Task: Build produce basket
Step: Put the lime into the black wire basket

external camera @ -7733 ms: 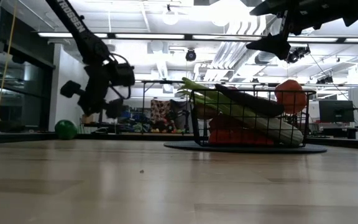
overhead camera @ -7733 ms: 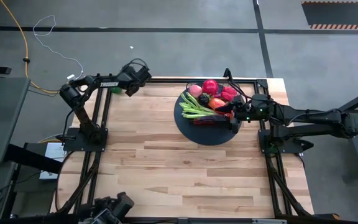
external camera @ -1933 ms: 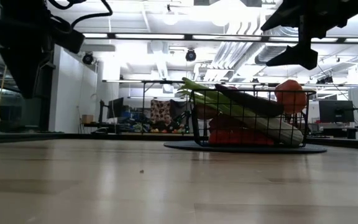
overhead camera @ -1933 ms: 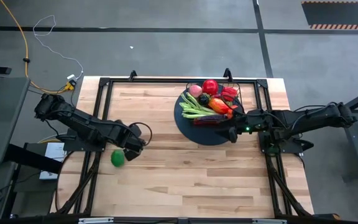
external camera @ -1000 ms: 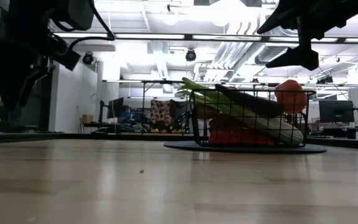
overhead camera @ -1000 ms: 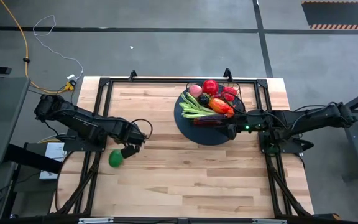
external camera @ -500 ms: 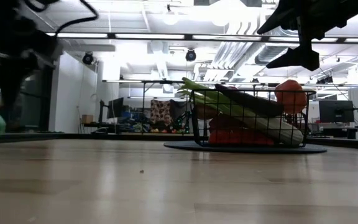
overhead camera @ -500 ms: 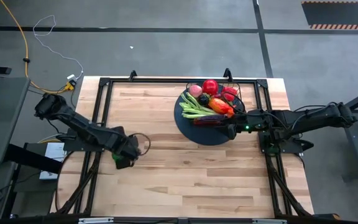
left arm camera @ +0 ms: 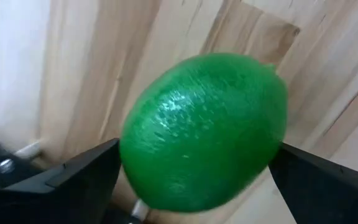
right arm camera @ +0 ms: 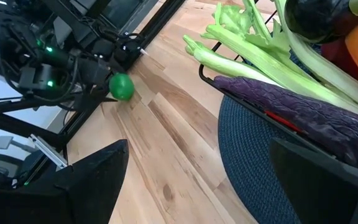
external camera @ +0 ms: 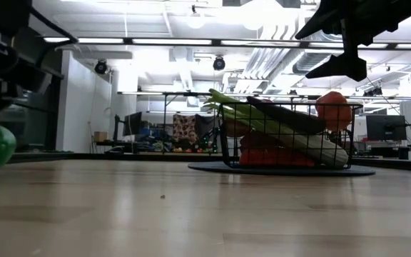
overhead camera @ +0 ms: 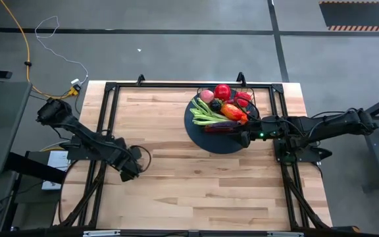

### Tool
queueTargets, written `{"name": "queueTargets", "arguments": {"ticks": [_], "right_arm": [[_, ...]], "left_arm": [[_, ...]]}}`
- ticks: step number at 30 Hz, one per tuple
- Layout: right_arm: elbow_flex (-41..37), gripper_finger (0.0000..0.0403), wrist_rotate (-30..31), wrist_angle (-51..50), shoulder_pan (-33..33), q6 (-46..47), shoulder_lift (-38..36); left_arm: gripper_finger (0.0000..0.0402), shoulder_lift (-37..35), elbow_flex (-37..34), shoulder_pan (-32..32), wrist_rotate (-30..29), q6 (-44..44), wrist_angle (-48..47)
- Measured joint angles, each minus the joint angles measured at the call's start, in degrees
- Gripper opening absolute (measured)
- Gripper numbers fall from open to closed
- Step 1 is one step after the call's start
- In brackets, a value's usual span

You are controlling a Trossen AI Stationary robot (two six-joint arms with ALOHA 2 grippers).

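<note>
From above, the basket (overhead camera: 224,117) sat near the table's (overhead camera: 196,191) far right corner, loaded with produce (overhead camera: 221,105). Low down, celery (external camera: 277,121) poked over its rim. Left gripper (left arm camera: 191,186) fingers spread around a green lime (left arm camera: 204,130); right gripper (right arm camera: 197,180) was open beside the basket.

Bright ceiling lights glare overhead; the close lime (left arm camera: 204,134) looks blurred.

Bench (overhead camera: 196,178): pale wood planks, smooth, faint sheen, visible grain. Lime (left arm camera: 204,130): glossy green, finely pimpled skin. Basket (external camera: 291,139): thin black metal wire grid on a matt dark grey disc. Eggplant (right arm camera: 291,115): dull purple, wrinkled. Celery (right arm camera: 260,59): pale green, ribbed stalks.
</note>
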Motion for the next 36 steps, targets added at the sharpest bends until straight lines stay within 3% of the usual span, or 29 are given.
{"name": "queueTargets", "arguments": {"ticks": [14, 18, 22, 28, 36], "right_arm": [[-0.02, 0.0376, 0.52, 0.0, -0.01, 0.0, 0.02], [0.0, 0.0376, 0.52, 0.0, 0.0, 0.0, 0.02], [0.0, 0.0376, 0.55, 0.01, 0.0, -0.2, 0.01], [-0.01, 0.0376, 0.55, -0.4, -0.01, -0.2, 0.0], [-0.01, 0.0376, 1.01, -0.72, 0.0, -0.2, 0.01]], "left_arm": [[0.0381, 0.02, -2.67, 0.02, -9.71, 8.61, 4.9], [0.0377, 0.02, -2.67, 0.04, -10.06, 9.37, 4.95], [0.0348, 0.02, -2.67, 0.04, -8.97, 9.42, 4.89], [0.0267, 0.02, -2.67, 0.04, -8.74, 9.15, 3.8], [0.0266, -0.85, 2.7, 1.52, -9.66, 10.69, -1.04]]}}
